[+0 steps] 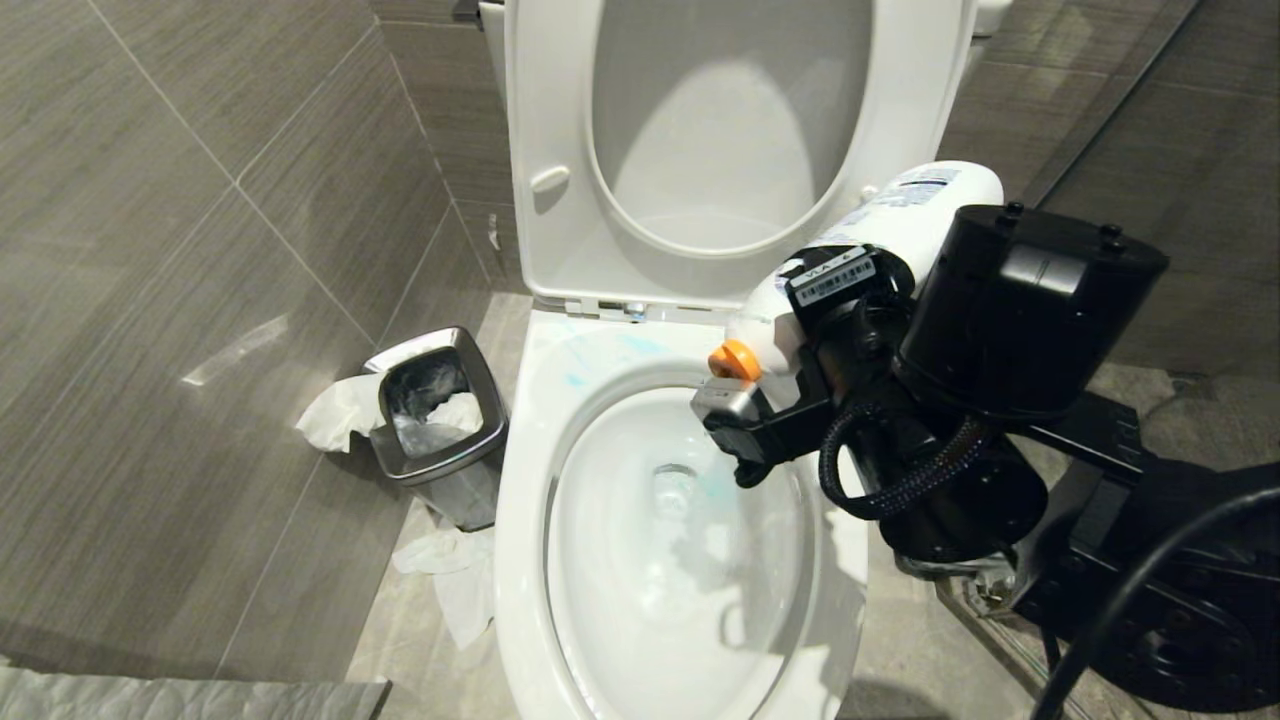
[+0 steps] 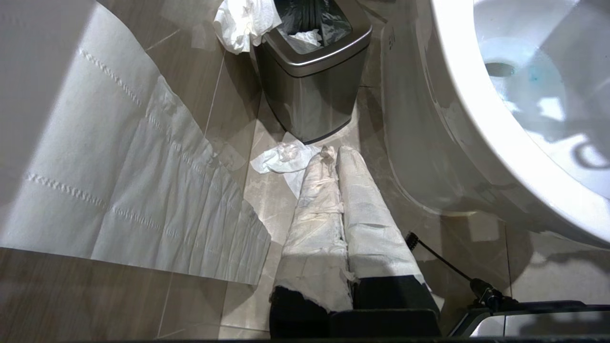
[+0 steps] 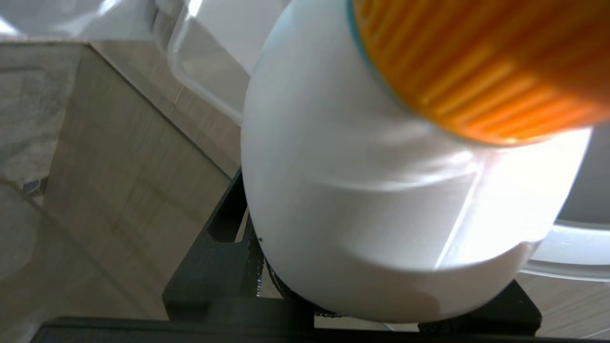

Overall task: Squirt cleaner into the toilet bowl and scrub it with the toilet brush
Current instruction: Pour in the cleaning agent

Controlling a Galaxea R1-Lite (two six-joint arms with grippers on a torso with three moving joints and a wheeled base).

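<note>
Toilet: large glossy white ceramic toilet bowl point(image 1: 520, 520) fills the middle of the head view, seat and lid raised upright against the grey tiled wall. Its oval basin holds water.
Cleaner traces: pale blue streaks show on the back rim and a faint blue tint sits in the water near the drain, so some liquid appears to have gone in already.
Right arm: bulky black arm reaches in from the right, ending in the right gripper point(image 1: 800, 330) over the right rear rim of the bowl.
Bottle: tall white plastic cleaner bottle point(image 1: 900, 225) with blue print is clamped between the right gripper's jaws around its upper body, tipped steeply so its base points up and back.
Nozzle: orange cap points down toward the basin, just above the inner rim.
Left gripper: the paper-wrapped left gripper point(image 2: 336, 157) hangs closed and empty near the floor, beside the toilet's left side.
Bin: small square steel bin point(image 1: 440, 420) stands left of the toilet, with crumpled white tissue around it.
Brush: not visible in any view.
Progress: squirting looks under way or nearly finished; fetching the brush and scrubbing remain.
</note>
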